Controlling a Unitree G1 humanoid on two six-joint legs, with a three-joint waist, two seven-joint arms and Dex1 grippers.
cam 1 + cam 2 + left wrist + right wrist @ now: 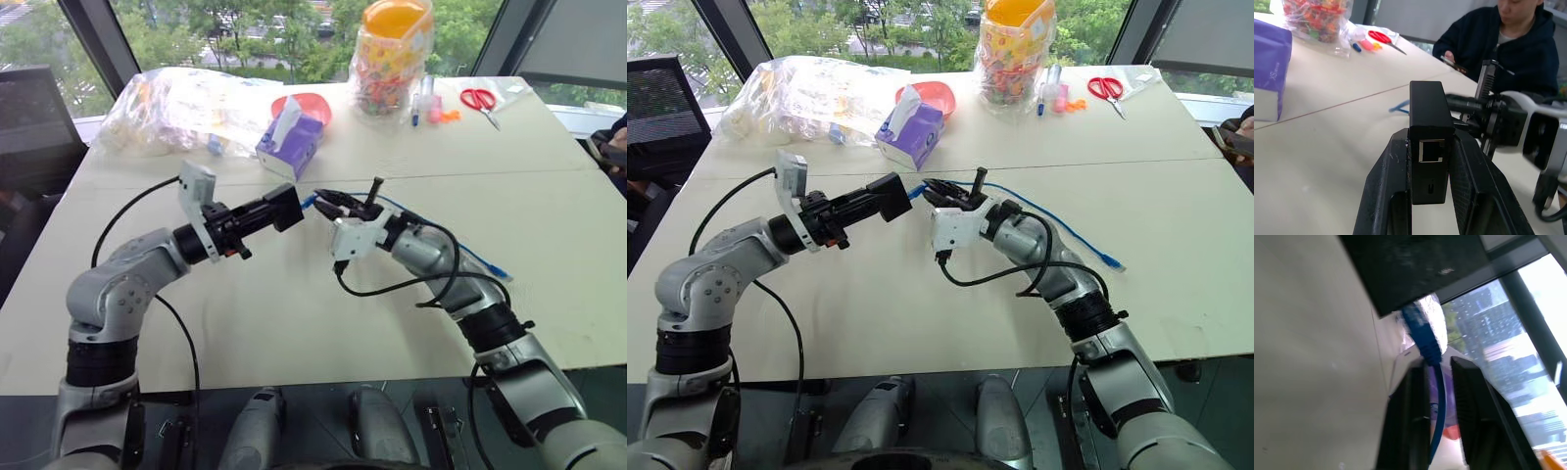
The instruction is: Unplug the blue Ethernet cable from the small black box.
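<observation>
My left gripper [277, 211] is shut on the small black box [286, 208] and holds it level above the table. In the left wrist view the box [1430, 122] sits between the two fingers, with an empty port facing the camera. The blue Ethernet cable [1068, 232] trails from the box's far side across the table to a loose plug [500, 271]. My right gripper [323, 201] is right next to the box. In the right wrist view its fingers stand slightly apart around the cable [1422, 333], whose blue plug end meets the box [1410, 264].
Behind the grippers stand a purple tissue box [291, 145], a red bowl [312, 102], a clear plastic bag [176, 108] and a jar of colourful items [392, 59]. Red scissors [478, 100] lie at the far right. A person in a dark hoodie [1513, 44] sits at the table's right side.
</observation>
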